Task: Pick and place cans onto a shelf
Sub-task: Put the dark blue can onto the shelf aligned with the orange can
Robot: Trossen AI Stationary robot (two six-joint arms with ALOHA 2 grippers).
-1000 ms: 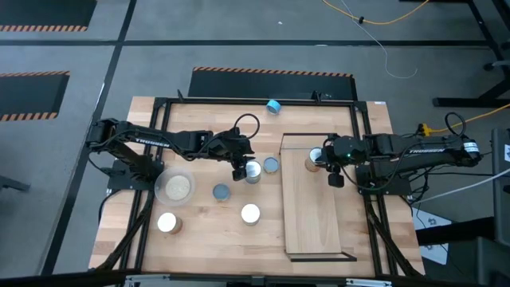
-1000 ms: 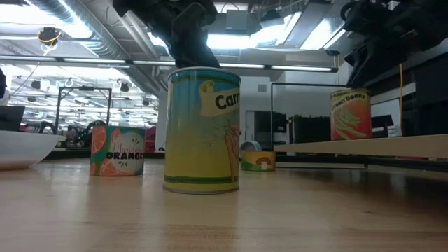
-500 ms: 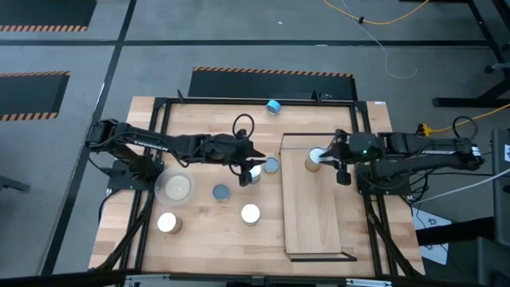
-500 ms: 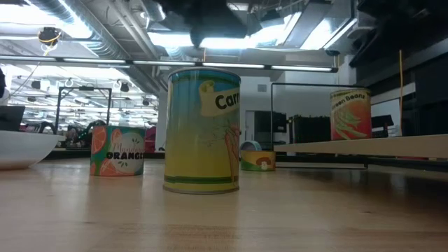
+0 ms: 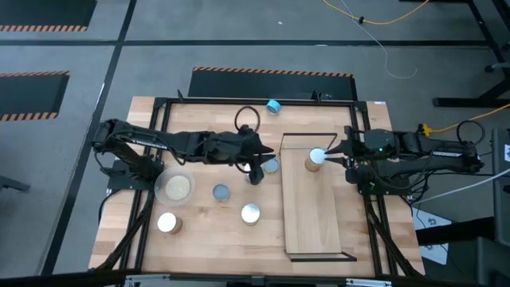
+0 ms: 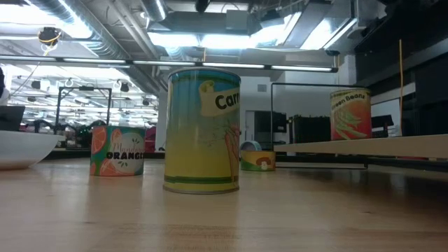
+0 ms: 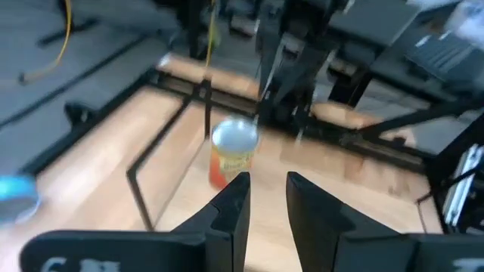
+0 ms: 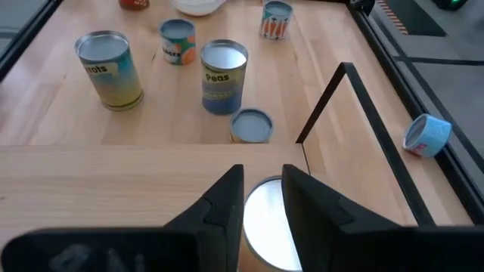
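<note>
Now your right hand [image 5: 344,154] hangs over the pale light-wood shelf [image 5: 312,215], fingers slightly spread and gripping nothing, just beside the silver-topped green beans can [image 5: 315,159] standing on the shelf's far end. Your left hand [image 5: 256,169] hovers mid-counter, fingers narrowly parted and empty, above the silver-topped peas can [image 8: 224,77] and short blue-grey can [image 5: 272,166].

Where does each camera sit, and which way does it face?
High: overhead, straight down on wood-plank table; both arms, left gripper, right gripper.
Low: tabletop height, level across; yellow carrot can nearest; right gripper dark at upper right.
Left wrist: facing pale wooden shelf; own fingers.
Right wrist: facing loose cans; own fingers.
Shared: silver-topped green-beans can appears in all four.
</note>
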